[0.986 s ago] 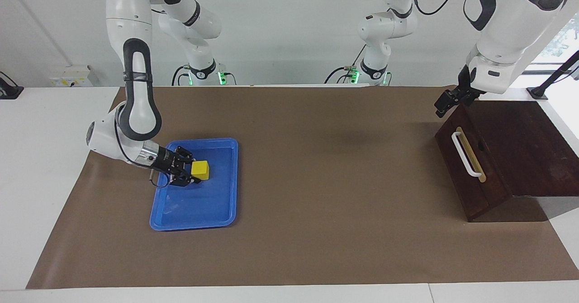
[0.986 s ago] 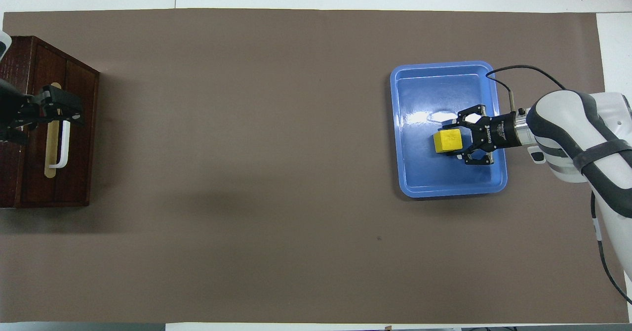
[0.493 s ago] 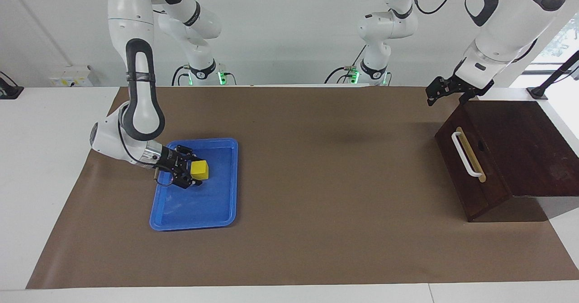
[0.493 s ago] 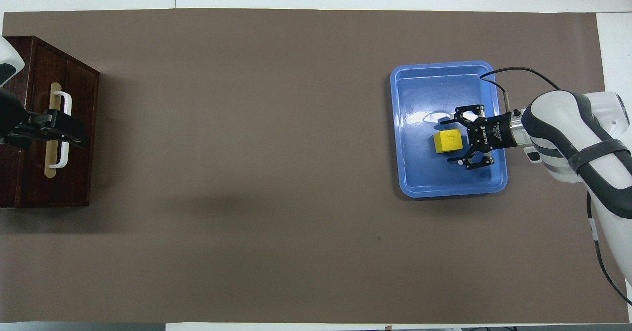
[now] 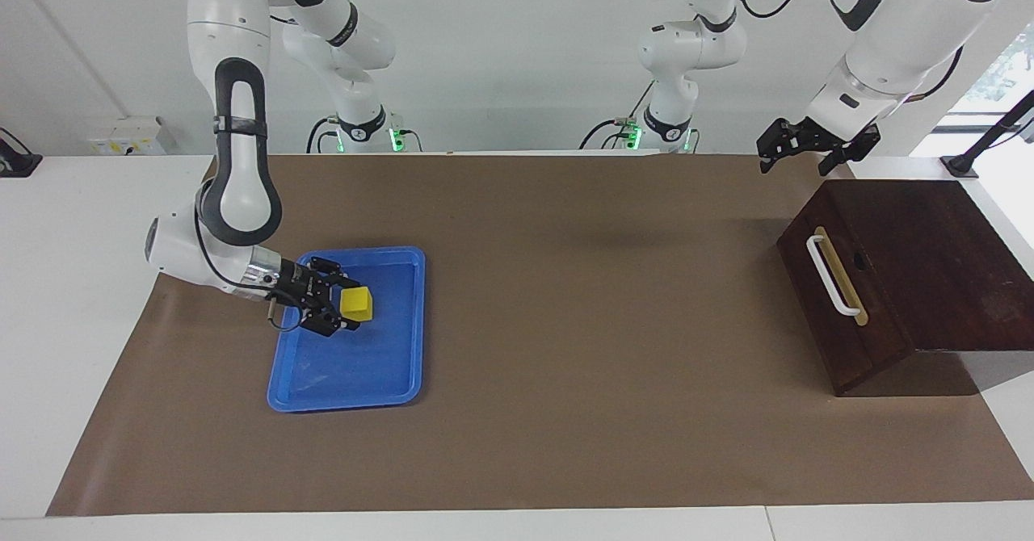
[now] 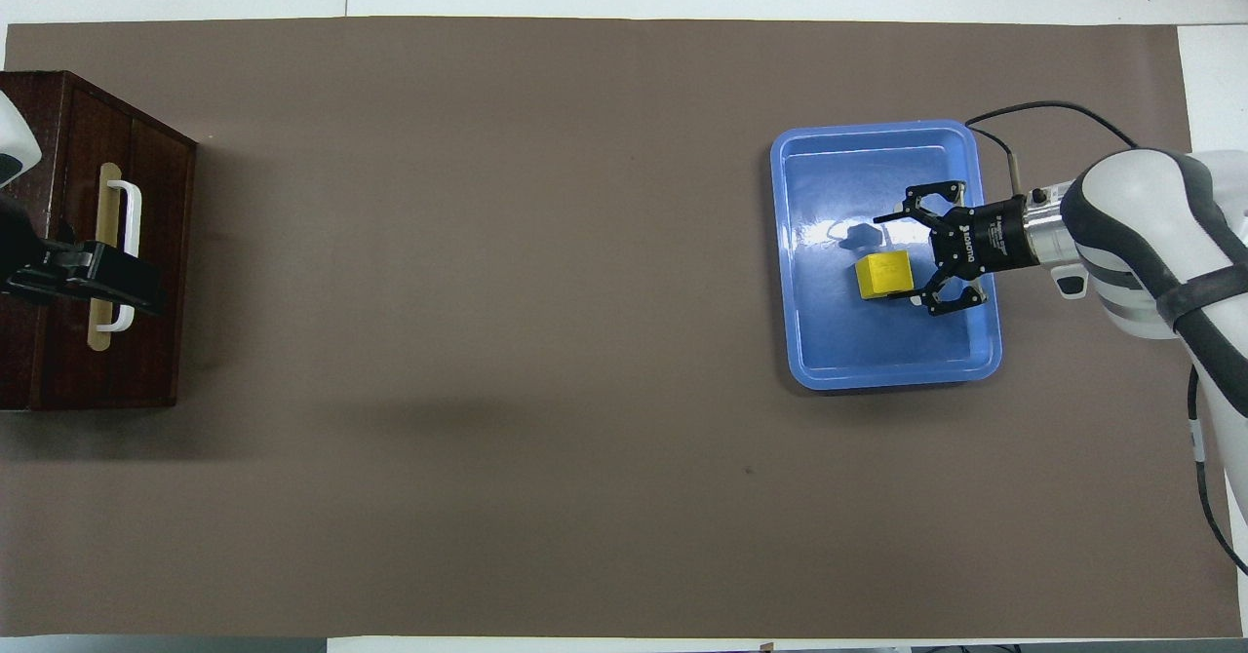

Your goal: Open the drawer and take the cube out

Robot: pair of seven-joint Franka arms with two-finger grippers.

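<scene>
Cube (image 5: 356, 303) lies in the blue tray (image 5: 404, 379), just in front of my right gripper (image 5: 333, 303), whose fingers stand wide and apart from it. I judge the placing step is finished. The drawer (image 5: 840, 303) looks shut, and my left gripper (image 5: 796, 149) hangs open above its box, holding nothing. Next I need only lift the right gripper straight away without touching the cube.

Small bright yellow plastic cube (image 5: 356, 304) in a flat blue plastic tray (image 5: 401, 379); dark brown wooden drawer (image 5: 824, 308), white bar handle (image 5: 832, 275), tan strip (image 5: 845, 279); plain brown mat (image 5: 565, 299).
</scene>
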